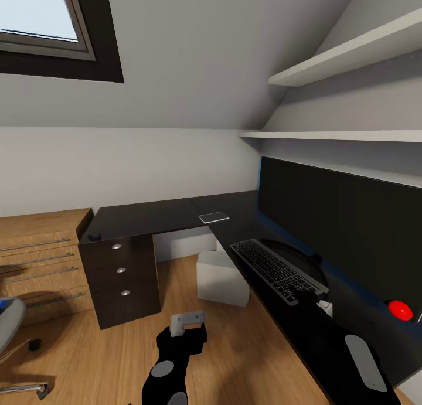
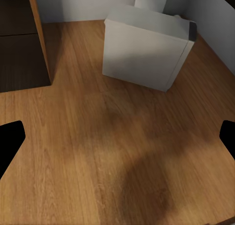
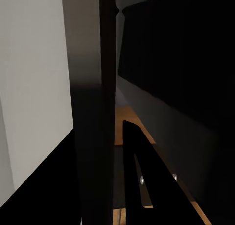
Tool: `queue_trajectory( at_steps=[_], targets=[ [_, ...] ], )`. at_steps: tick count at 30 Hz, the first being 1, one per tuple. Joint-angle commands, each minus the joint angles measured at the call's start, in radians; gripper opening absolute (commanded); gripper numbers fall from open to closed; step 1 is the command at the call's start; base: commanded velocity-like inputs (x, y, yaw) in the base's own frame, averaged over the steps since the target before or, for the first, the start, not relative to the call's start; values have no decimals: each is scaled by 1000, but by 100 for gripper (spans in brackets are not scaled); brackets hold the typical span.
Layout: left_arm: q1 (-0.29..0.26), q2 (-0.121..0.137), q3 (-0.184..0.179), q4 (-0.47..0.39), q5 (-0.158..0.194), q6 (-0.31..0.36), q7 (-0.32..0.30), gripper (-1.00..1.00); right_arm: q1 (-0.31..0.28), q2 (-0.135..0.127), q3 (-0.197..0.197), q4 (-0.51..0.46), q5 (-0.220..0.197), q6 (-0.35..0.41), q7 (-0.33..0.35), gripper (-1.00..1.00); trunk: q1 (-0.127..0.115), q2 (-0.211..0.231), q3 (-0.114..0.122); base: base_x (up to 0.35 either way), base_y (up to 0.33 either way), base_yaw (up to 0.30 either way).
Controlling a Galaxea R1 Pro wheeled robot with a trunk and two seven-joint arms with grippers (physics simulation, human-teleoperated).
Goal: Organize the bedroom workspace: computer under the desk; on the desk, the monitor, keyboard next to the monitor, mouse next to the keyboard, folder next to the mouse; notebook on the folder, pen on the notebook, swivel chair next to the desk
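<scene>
Clutter is the worry along the right run of the counter (image 1: 146,216), where my right arm lies over the dark top beside the keyboard (image 1: 278,270) and below the wide monitor (image 1: 346,232). My right claw I cannot judge: its wrist view is mostly dark surfaces at close range, with one dark finger-like shape, so whether it is parted or clenched is unclear. A careless sweep of that arm could, I think, shove the keyboard out of line or knock the monitor's stand.

My left claw (image 1: 187,324) hangs over the wooden floor (image 1: 246,346), released and holding nothing; in its wrist view the dark fingertips (image 2: 11,139) sit far apart at either edge. Ahead of it stands the computer (image 2: 147,51), on the floor under the counter's corner region. If I drive forward with that arm low, it could bump the tower.

The notebook (image 1: 213,217) lies flat near the counter's inner corner, well apart from the keyboard. The swivel chair (image 1: 10,334) peeks in at the left with something blue on its seat, probably the folder (image 1: 7,304). Reaching it means turning away, and my base could clip the drawer pedestal (image 1: 121,282).
</scene>
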Motion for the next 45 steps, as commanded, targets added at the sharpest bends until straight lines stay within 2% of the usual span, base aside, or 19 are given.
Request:
queue_trajectory(
  at_steps=[1,6,7,45],
  targets=[
    [-1,0,-1,-1,6,3,8,100,-1,0,-2,1,18,5,2,-100,0,-1,-1,0,0,0],
    [-1,0,-1,-2,6,3,8,100,-1,0,-2,1,18,5,2,-100,0,-1,-1,0,0,0],
    [-1,0,-1,-2,5,3,8,100,-1,0,-2,1,18,5,2,100,0,-1,-1,0,0,0],
    [-1,0,-1,-3,7,3,8,100,-1,-1,-3,-2,17,4,4,100,0,-1,-1,-19,-24,0]
  ],
)
